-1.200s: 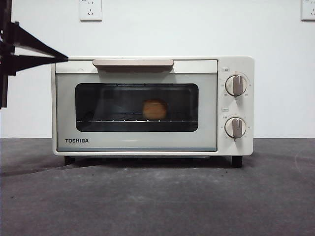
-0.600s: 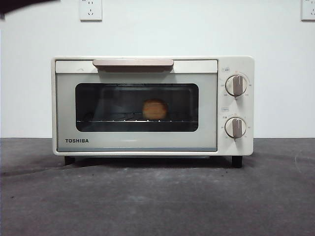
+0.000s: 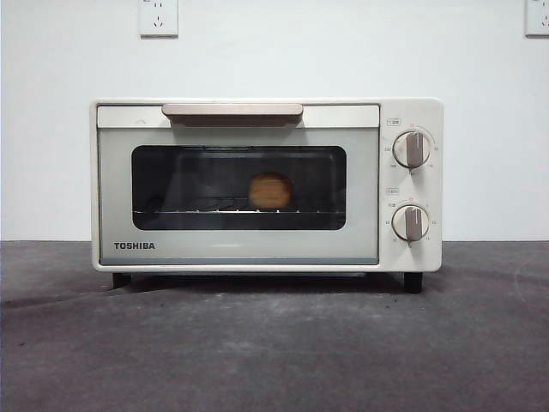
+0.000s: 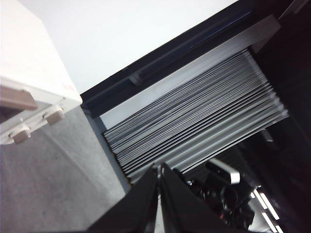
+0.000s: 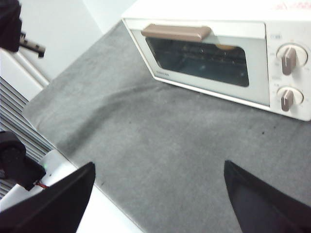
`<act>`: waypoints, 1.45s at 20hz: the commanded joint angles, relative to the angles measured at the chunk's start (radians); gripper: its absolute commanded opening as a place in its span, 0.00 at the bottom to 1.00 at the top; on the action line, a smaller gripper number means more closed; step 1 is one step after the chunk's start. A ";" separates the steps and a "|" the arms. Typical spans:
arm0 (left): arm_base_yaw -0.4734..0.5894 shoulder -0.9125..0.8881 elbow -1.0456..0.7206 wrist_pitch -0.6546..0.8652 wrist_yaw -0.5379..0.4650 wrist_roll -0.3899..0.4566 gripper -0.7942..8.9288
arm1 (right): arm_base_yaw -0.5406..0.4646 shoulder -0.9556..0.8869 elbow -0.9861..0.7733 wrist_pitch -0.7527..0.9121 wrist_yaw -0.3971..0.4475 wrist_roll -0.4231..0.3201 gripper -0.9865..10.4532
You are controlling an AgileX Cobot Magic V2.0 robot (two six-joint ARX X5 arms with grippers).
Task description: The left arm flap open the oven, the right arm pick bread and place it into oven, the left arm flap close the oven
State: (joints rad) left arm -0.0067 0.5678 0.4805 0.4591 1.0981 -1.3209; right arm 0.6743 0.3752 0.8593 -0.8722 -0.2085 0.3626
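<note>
The cream-white TOSHIBA oven stands on the grey table with its door shut; it also shows in the right wrist view and in the left wrist view. The bread, a round golden-brown bun, sits on the wire rack behind the dark glass. My left gripper is shut and empty, raised away from the oven's side. My right gripper is open and empty, well back from the oven's front above the table. Neither gripper shows in the front view.
Grey cloth covers the table. Wall sockets sit high on the white wall. A ribbed grey panel lies beyond the table's edge. The other arm's dark tip shows in the right wrist view.
The black left gripper that stood at the oven's top left corner has lifted up and out of the front view. The oven and the bread have not moved.
</note>
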 commanded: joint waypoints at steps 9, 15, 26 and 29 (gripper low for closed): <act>0.003 -0.220 0.020 -0.559 -0.097 0.473 0.10 | 0.009 0.001 0.006 0.020 -0.001 -0.016 0.46; 0.003 -0.271 0.050 -0.832 -0.279 0.784 0.10 | 0.009 0.001 0.006 0.020 -0.001 -0.043 0.46; 0.003 -0.275 0.105 -0.996 -0.482 1.083 0.10 | 0.009 0.002 0.006 0.011 0.005 -0.149 0.10; 0.002 -0.275 0.105 -0.995 -0.481 1.085 0.10 | 0.009 0.001 0.006 0.012 0.030 -0.154 0.10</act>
State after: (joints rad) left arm -0.0067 0.2928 0.5716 -0.5453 0.6216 -0.2661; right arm 0.6743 0.3752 0.8593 -0.8665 -0.1844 0.2283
